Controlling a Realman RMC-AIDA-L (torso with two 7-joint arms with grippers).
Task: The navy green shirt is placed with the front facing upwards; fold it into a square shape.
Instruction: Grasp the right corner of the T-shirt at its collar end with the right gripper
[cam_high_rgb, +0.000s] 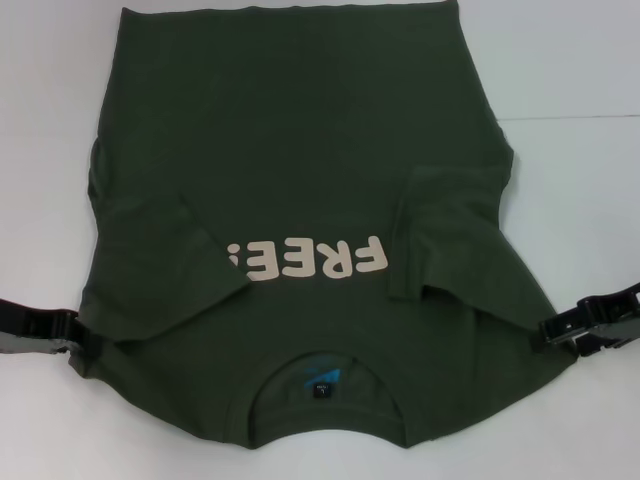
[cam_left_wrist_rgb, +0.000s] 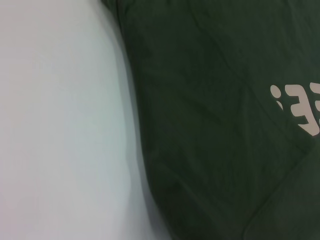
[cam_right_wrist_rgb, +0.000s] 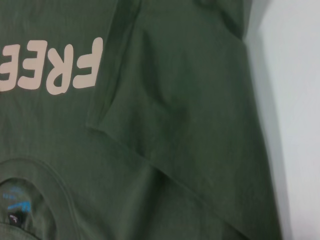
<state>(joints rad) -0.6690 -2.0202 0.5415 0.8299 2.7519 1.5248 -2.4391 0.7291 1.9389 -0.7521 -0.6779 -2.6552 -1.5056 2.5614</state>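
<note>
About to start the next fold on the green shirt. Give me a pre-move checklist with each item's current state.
1. Navy green shirt front-up: ok, the FREE! print faces up, collar toward the robot.
2. Both sleeves folded in: ok, the left sleeve and right sleeve lie over the chest; the left one covers the end of the print.
3. Left pincer at the shirt's shoulder edge: ok.
4. Right pincer at the opposite shoulder edge: ok.
5. Cloth actually held by either pincer: cannot tell.
6. Far hem fully on the table: ok, it lies at the top of the head view.
</note>
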